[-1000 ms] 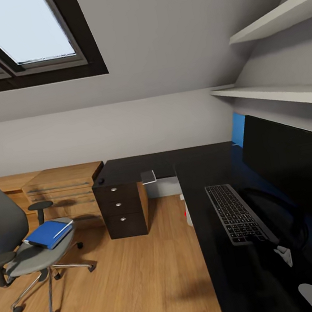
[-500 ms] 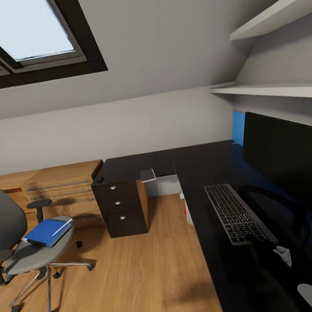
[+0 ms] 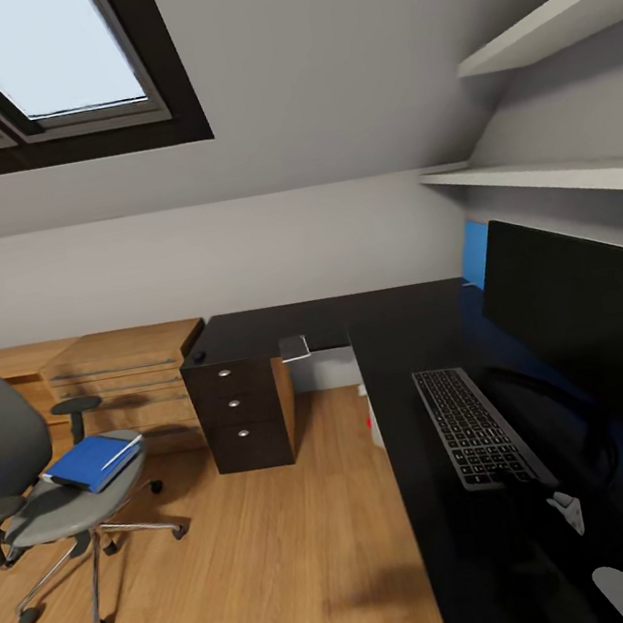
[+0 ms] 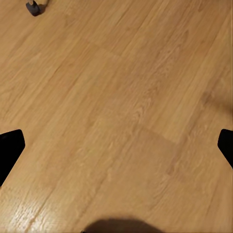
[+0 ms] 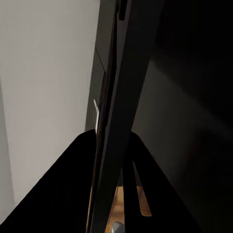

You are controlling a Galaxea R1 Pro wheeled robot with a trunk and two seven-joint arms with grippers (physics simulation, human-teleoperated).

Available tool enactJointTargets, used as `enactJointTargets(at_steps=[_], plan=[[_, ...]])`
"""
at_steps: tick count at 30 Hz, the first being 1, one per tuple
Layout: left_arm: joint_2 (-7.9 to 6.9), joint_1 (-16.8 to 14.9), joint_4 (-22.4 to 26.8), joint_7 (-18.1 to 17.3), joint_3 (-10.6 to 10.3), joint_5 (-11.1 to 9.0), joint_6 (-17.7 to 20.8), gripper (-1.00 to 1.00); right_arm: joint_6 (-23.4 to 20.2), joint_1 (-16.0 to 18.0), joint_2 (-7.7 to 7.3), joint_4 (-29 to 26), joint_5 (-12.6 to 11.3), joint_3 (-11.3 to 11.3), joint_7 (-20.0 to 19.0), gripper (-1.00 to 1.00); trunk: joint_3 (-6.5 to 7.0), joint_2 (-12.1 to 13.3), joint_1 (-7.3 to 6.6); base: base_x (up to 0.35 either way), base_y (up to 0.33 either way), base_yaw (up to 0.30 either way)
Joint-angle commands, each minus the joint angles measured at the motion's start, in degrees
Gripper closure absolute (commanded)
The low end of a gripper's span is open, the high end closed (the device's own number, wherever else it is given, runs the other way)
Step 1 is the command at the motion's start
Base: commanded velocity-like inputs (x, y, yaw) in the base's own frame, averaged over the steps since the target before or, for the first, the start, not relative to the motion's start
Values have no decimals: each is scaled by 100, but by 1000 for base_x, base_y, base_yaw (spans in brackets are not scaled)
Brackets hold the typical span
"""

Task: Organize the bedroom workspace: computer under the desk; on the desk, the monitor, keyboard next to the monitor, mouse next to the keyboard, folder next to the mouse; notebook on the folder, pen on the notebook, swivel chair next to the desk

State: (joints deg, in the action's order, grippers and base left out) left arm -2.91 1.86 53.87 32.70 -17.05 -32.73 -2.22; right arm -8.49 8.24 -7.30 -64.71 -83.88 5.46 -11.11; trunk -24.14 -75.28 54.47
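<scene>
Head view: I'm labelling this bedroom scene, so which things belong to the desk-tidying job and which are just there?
Job:
- desk
- monitor
- keyboard
- folder, lying on the swivel chair

Just there:
- drawer unit
- light-wood shelf unit
- wall shelves
- skylight

I am seeing a bright blue folder (image 3: pixel 93 461) with white page edges on the grey swivel chair (image 3: pixel 39 499), a black-topped desk (image 3: pixel 460 530), a dark grey keyboard (image 3: pixel 473 426), a black-fronted monitor (image 3: pixel 598 324), and a light wood-grain floor (image 4: pixel 126 111).
</scene>
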Motion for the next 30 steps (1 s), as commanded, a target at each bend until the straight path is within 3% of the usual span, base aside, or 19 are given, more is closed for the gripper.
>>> enactJointTargets(at_steps=[1, 17, 22, 30], plan=[[-7, -1, 10, 35, -26, -58, -23, -100, -39, 3, 1, 3, -68, 8, -32, 100, -5, -3, 0, 17, -225, 0], [-16, -1, 1, 20, -17, -58, -24, -100, -39, 3, 1, 11, -68, 8, -31, 100, -5, -3, 0, 32, -63, 0], [-136, -1, 6, 16, -17, -65, -24, -100, -39, 3, 1, 12, -68, 8, -31, 100, -5, -3, 0, 77, -51, 0], [-164, -1, 1, 11, -17, -67, -24, -100, -39, 3, -5, 10, -68, 8, -25, 100, -5, -3, 0, 4, -3, 0]])
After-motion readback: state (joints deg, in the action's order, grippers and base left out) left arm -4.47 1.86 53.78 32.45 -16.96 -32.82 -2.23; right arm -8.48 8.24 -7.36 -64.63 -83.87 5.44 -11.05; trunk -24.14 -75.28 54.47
